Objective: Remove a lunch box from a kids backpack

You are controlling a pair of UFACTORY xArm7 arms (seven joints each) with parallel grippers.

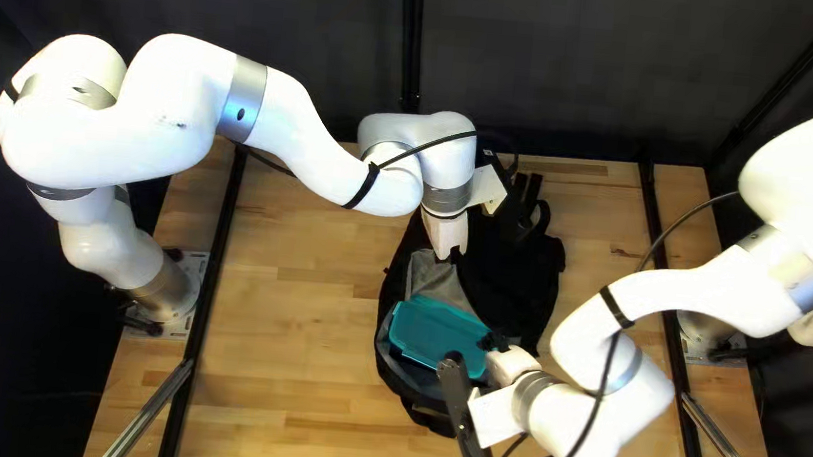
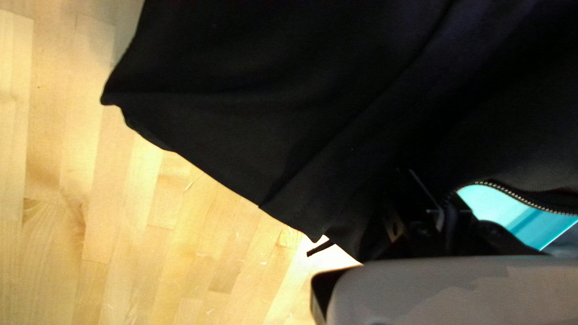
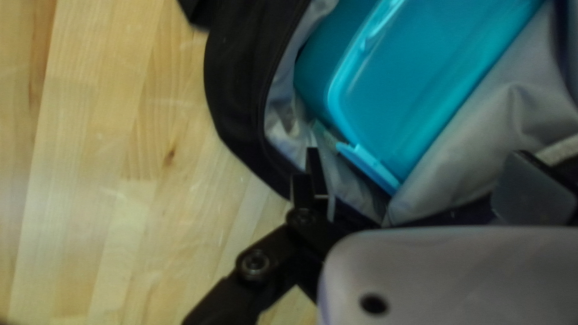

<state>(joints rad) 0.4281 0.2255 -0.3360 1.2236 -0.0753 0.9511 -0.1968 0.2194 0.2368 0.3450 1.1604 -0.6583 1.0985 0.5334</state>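
Right gripper: the black two-fingered right gripper (image 1: 496, 344) is over the near right side of the bag, its fingers wide apart, one by the bag's rim and the other over the grey side; the box's corner lies ahead of the gap. I cannot tell whether either finger touches cloth.
Lunch box: the teal, rectangular plastic lunch box (image 1: 437, 331) lies inside the open backpack, in its near half, slanted, with a clip at its end.
Lining: smooth grey cloth lining (image 1: 434, 278) runs along both sides of the box and rises beyond it.
Backpack: the black fabric backpack (image 1: 532, 274) lies on the pale wooden table (image 1: 288, 346), its mouth toward the near side.
Left gripper: beyond the box, the black two-fingered left gripper (image 1: 450, 252) is closed on gathered black cloth (image 2: 271, 120) beside the zipped edge (image 2: 512, 194).
Straps: black loops (image 1: 532, 205) at the bag's far end.
Curtain: dark cloth (image 1: 327, 16) behind the table.
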